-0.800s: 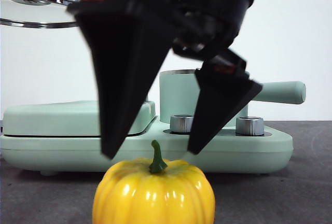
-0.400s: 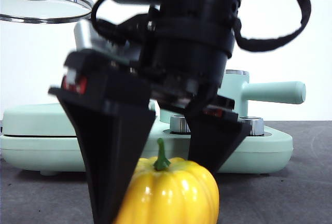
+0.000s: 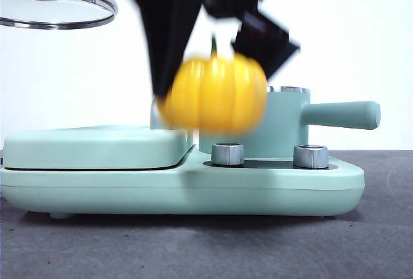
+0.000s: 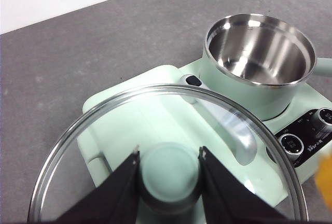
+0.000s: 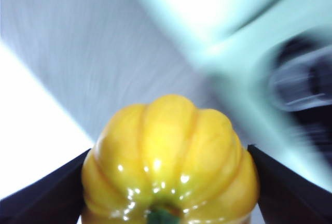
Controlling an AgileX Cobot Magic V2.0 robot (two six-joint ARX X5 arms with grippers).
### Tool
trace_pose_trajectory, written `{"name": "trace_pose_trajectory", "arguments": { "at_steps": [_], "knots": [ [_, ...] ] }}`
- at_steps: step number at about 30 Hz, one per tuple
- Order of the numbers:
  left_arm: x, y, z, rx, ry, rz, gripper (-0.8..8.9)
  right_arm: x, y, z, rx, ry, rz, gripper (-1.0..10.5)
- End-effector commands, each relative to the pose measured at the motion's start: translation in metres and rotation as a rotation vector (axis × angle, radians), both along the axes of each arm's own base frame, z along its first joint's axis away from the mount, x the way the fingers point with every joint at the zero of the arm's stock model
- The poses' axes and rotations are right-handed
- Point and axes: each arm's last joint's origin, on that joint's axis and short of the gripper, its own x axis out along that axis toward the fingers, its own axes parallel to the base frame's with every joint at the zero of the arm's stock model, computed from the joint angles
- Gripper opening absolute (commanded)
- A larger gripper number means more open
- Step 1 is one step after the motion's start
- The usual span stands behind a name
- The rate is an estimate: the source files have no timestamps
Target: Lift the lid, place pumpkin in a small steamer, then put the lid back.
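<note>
The right tool [image 3: 216,66] was closed on the pumpkin [image 3: 213,95], one jaw on each flank, and carried it clear of the desk [image 3: 206,247], in front of the small steamer [image 3: 284,121] at about the height of its steel rim. In the front view the pumpkin was motion-blurred; the right wrist view showed it [image 5: 168,156] seated between the two dark jaws with its green stem toward the camera. The left tool [image 4: 168,182] was clamped on the mint-green knob of the lid [image 4: 218,125] and held the lid aloft, off to one side of the steamer. The steamer [image 4: 259,58] stood open, and its steel interior appeared empty. The pumpkin was judged light and rigid, with a glossy ribbed skin likely to slip under a weak or off-centre grip; the widest flanks offered the most secure hold, whereas the short stem was too small to grasp. The lid was judged fragile in its glass and smooth along its steel rim, so the knob was the only suitable place to take hold. The pumpkin was not yet over the opening.
</note>
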Motion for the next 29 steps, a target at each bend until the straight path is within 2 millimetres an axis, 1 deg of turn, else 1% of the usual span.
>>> {"name": "trace_pose_trajectory", "arguments": {
  "at_steps": [1, 3, 6, 9, 12, 14, 17, 21, 29],
  "knots": [
    [0.000, -0.001, 0.007, -0.021, -0.041, -0.007, 0.07, 0.030, -0.006, 0.036, 0.045, -0.102, -0.048, 3.4],
    [0.000, -0.001, 0.007, -0.020, -0.042, -0.007, 0.07, 0.063, -0.014, 0.056, 0.042, -0.176, -0.105, 3.4],
    [0.001, -0.001, 0.007, -0.022, -0.044, -0.006, 0.07, 0.098, -0.021, 0.065, 0.042, -0.199, -0.161, 3.4],
    [0.001, -0.002, 0.008, -0.024, -0.050, -0.008, 0.07, 0.130, -0.028, 0.064, 0.025, -0.192, -0.215, 3.4],
    [0.001, -0.002, 0.008, -0.025, -0.050, -0.011, 0.07, 0.153, -0.036, 0.056, -0.006, -0.161, -0.257, 3.4],
    [0.000, -0.003, 0.008, -0.025, -0.051, -0.014, 0.07, 0.165, -0.040, 0.047, -0.018, -0.143, -0.278, 3.4],
    [0.000, -0.003, 0.008, -0.026, -0.052, -0.020, 0.07, 0.177, -0.045, 0.034, -0.033, -0.108, -0.300, 3.4],
    [0.000, -0.004, 0.008, -0.025, -0.051, -0.024, 0.07, 0.182, -0.045, 0.022, -0.044, -0.062, -0.299, 3.4],
    [0.000, -0.005, 0.008, -0.026, -0.052, -0.026, 0.07, 0.185, -0.030, 0.004, -0.064, -0.047, -0.271, 3.4]
  ]
}}
